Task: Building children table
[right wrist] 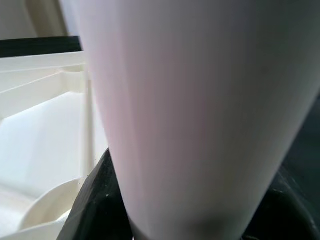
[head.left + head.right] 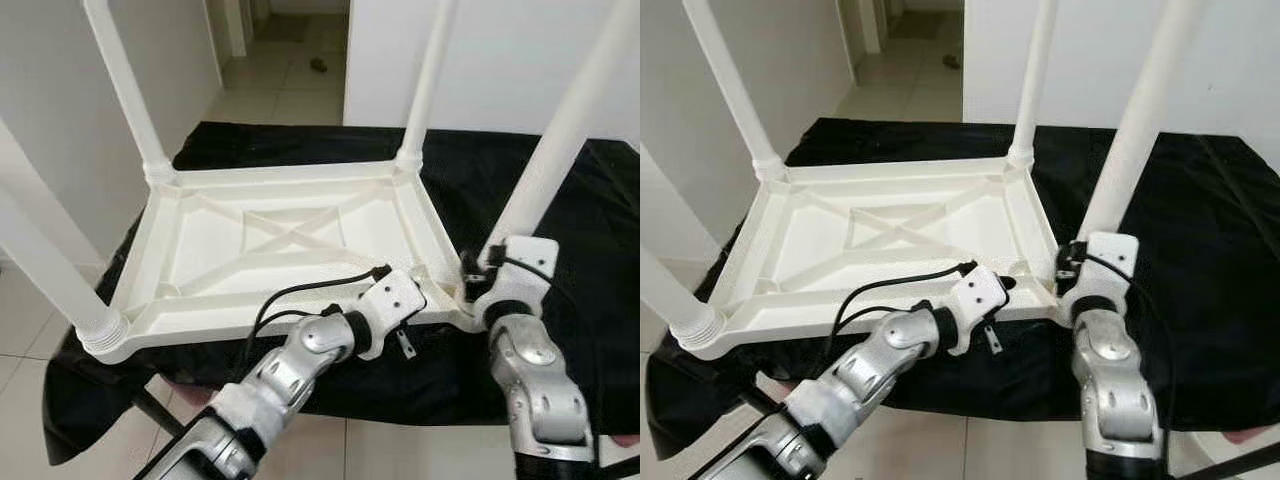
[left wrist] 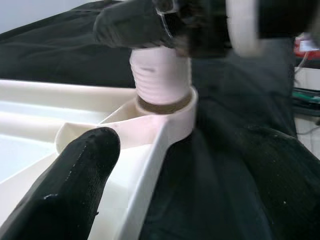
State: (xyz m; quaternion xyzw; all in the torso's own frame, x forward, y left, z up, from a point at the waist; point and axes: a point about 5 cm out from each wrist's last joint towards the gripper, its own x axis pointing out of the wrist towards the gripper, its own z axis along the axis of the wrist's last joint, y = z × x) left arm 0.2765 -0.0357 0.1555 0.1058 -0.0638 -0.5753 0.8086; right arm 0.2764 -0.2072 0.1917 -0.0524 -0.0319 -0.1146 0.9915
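A white plastic children's table (image 2: 270, 240) lies upside down on a black cloth, its legs pointing up. My right gripper (image 2: 485, 275) is shut on the near-right leg (image 2: 560, 140) just above its corner socket. In the left wrist view the leg's threaded base (image 3: 160, 75) sits in the round socket (image 3: 172, 112), with the right gripper's black fingers (image 3: 130, 25) around it. The right wrist view looks straight at this leg (image 1: 200, 110). My left gripper (image 2: 425, 290) rests at the table's near rim (image 2: 300, 325), close beside that same corner.
The black cloth (image 2: 600, 250) covers a low surface with room to the right. Three more legs stand up: far left (image 2: 125, 90), far right (image 2: 430, 80), near left (image 2: 45, 270). A tiled floor (image 2: 20, 330) lies around, with white walls and a hallway (image 2: 290, 60) behind.
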